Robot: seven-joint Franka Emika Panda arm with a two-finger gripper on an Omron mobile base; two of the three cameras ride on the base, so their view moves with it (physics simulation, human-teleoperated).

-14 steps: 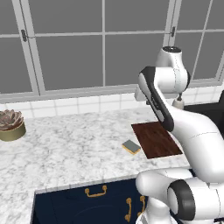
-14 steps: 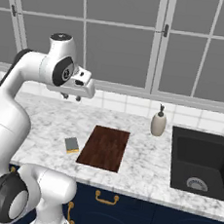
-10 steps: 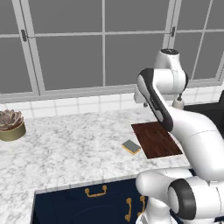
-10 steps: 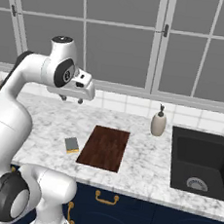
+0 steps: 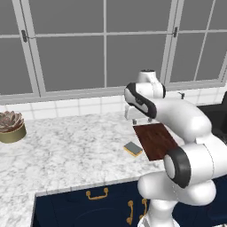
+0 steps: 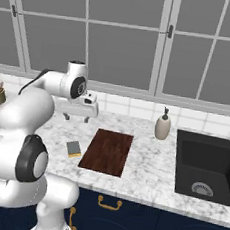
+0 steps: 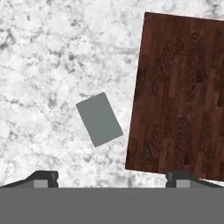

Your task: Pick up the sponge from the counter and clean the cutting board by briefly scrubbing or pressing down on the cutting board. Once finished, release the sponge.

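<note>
The sponge (image 5: 133, 149) lies flat on the white marbled counter (image 5: 71, 150), just left of the dark reddish-brown cutting board (image 5: 155, 139). My gripper (image 5: 138, 119) hangs open above the counter, over the sponge and clear of it, with nothing between its fingers. From the right side, the gripper (image 6: 76, 118) stands over the sponge (image 6: 74, 148) with the cutting board (image 6: 107, 151) beside it. Looking down from the hand, the grey-green sponge (image 7: 99, 119) lies tilted between my spread fingertips (image 7: 43, 177), and the board (image 7: 183, 96) is to its right.
A soap dispenser (image 6: 162, 127) stands at the back beside the black sink (image 6: 207, 167). A potted succulent (image 5: 10, 126) sits far left on the counter. Windows and a tiled ledge run behind. Navy cabinets with gold handles (image 5: 97, 193) are below the front edge.
The gripper has come down and swung left, from high over the board's far side to a spot above the sponge. Sponge and board have not moved.
</note>
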